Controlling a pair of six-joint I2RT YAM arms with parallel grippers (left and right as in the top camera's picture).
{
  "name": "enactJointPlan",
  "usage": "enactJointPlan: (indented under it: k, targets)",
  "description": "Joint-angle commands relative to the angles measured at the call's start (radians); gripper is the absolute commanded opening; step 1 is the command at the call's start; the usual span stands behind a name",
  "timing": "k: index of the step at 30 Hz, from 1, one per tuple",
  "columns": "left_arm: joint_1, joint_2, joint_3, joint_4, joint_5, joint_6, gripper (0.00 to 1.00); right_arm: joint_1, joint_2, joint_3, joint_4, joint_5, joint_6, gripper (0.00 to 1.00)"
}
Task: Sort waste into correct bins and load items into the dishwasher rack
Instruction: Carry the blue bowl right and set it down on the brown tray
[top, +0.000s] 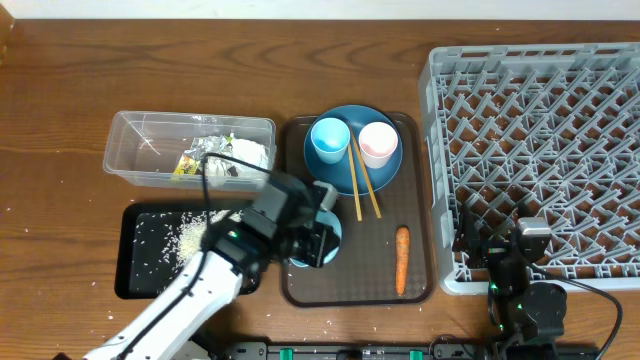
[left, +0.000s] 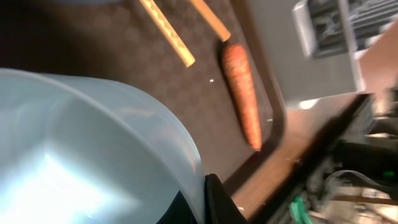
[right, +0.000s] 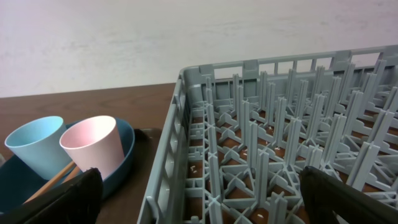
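Bowl sat lower centre overhead, left gripper clenched on its rim; right gripper gaped empty, lower right. Best bet was letting the bowl go on the brown tray.

No writing, label, brand, number or sign can be read in any of the three views. The silver-and-yellow wrapper lying in the clear tub possibly carries some print on its yellow part, but from overhead it is too small and too crumpled to make out a single letter.
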Motion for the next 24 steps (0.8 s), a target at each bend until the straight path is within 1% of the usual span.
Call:
enactJointPlan:
  k: [1,4,7,17,24]
  targets:
    - [-0.078,-0.011,0.006,0.015,-0.198,-0.009,0.06,0.008,0.001,-0.001,-0.004,-0.001,0.01,0.99]
    - [-0.129,0.0,0.006,0.031,-0.26,-0.008,0.07,0.008,0.001,-0.001,-0.004,-0.001,0.01,0.99]
    - [-0.164,0.015,0.006,0.043,-0.291,-0.008,0.06,0.008,0.001,-0.001,-0.004,-0.001,0.01,0.99]
    - [-0.23,0.105,0.006,0.114,-0.293,-0.008,0.08,0.008,0.001,-0.001,-0.004,-0.001,0.01,0.99]
    - [-0.234,0.159,0.006,0.132,-0.296,-0.007,0.08,0.008,0.001,-0.001,-0.004,-0.001,0.01,0.99]
